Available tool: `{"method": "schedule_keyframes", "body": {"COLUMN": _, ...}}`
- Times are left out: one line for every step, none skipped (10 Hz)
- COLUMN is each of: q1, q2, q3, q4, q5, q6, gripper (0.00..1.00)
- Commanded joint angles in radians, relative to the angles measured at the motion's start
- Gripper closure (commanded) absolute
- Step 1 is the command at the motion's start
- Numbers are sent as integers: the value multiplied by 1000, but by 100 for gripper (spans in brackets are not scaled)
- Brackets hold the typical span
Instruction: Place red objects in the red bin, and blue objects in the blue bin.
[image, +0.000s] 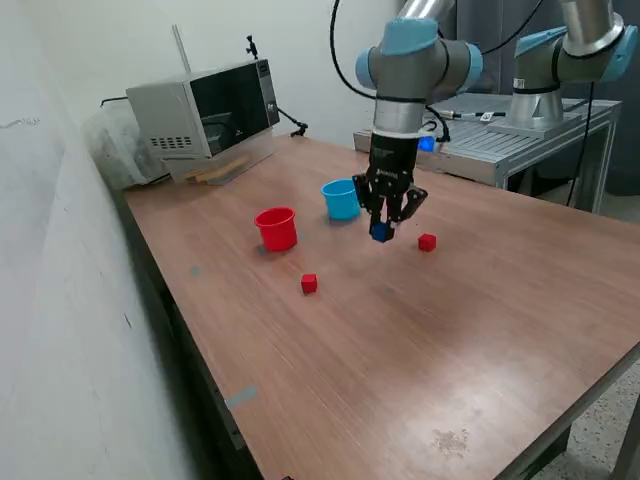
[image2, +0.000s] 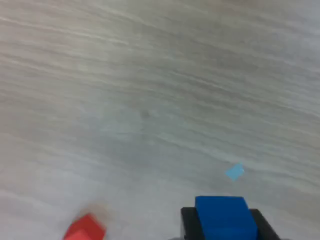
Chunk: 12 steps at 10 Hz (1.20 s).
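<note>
I am holding a small dark blue cube (image: 380, 232) in the pincer (image: 382, 228), whose two black fingers are closing on opposite faces of it, as the wrist view shows with the cube (image2: 221, 217) wedged squarely between them. The cube is hanging well above the brown wood-grain tabletop (image: 420, 340), clear of the surface, which I judge is so that it can travel without dragging. It is just beside the light blue round plastic cup (image: 341, 198), on the exterior view's right of it and slightly nearer, so I judge this is the carry toward that cup. The red round plastic cup (image: 277, 228) is standing upright further to the exterior view's left. One small red cube (image: 309, 284) is lying on the tabletop nearer than the red cup, and another small red cube (image: 427, 242) is lying to the exterior view's right of the pincer; the wrist view is catching one red cube (image2: 85, 229) at its edge, though I cannot tell which. Being a cube, the held piece has no long axis to speak of; it is sitting level, faces flat against the fingers. I am seeing no second blue cube.
</note>
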Motion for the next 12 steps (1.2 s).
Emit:
{"method": "schedule_keyframes", "body": {"q1": -88, "q2": -232, "q3": 142, "q4": 43, "q5": -4, "q6": -15, "gripper": 100}}
{"method": "schedule_keyframes", "body": {"q1": -154, "q2": -264, "q3": 182, "q4": 43, "q5": -7, "q6": -45, "gripper": 100}}
{"method": "schedule_keyframes", "body": {"q1": -231, "q2": -287, "q3": 217, "q4": 43, "q5": -25, "q6": -65, "gripper": 100}}
{"method": "schedule_keyframes", "body": {"q1": -309, "q2": -297, "q3": 242, "q4": 43, "q5": -31, "q6": -90, "gripper": 100}}
{"method": "schedule_keyframes", "body": {"q1": -378, "q2": -297, "q3": 252, "q4": 43, "q5": -31, "q6": -110, "gripper": 100}}
{"method": "schedule_keyframes", "body": {"q1": -438, "q2": -297, "q3": 256, "q4": 43, "q5": -31, "q6": -121, "gripper": 100}}
{"method": "schedule_keyframes", "body": {"q1": -480, "q2": -295, "q3": 256, "q4": 43, "q5": -28, "q6": -140, "gripper": 100}}
{"method": "schedule_keyframes", "body": {"q1": -521, "q2": -295, "q3": 266, "q4": 43, "q5": -22, "q6": -163, "gripper": 100}}
{"method": "schedule_keyframes", "body": {"q1": -534, "q2": -289, "q3": 283, "q4": 42, "q5": -22, "q6": -164, "gripper": 100}}
{"method": "schedule_keyframes", "body": {"q1": -536, "q2": -281, "q3": 303, "q4": 40, "q5": -22, "q6": -164, "gripper": 100}}
{"method": "schedule_keyframes", "body": {"q1": -536, "q2": -269, "q3": 329, "q4": 39, "q5": -22, "q6": -164, "gripper": 100}}
{"method": "schedule_keyframes", "body": {"q1": -533, "q2": -269, "q3": 358, "q4": 37, "q5": -22, "q6": -164, "gripper": 100}}
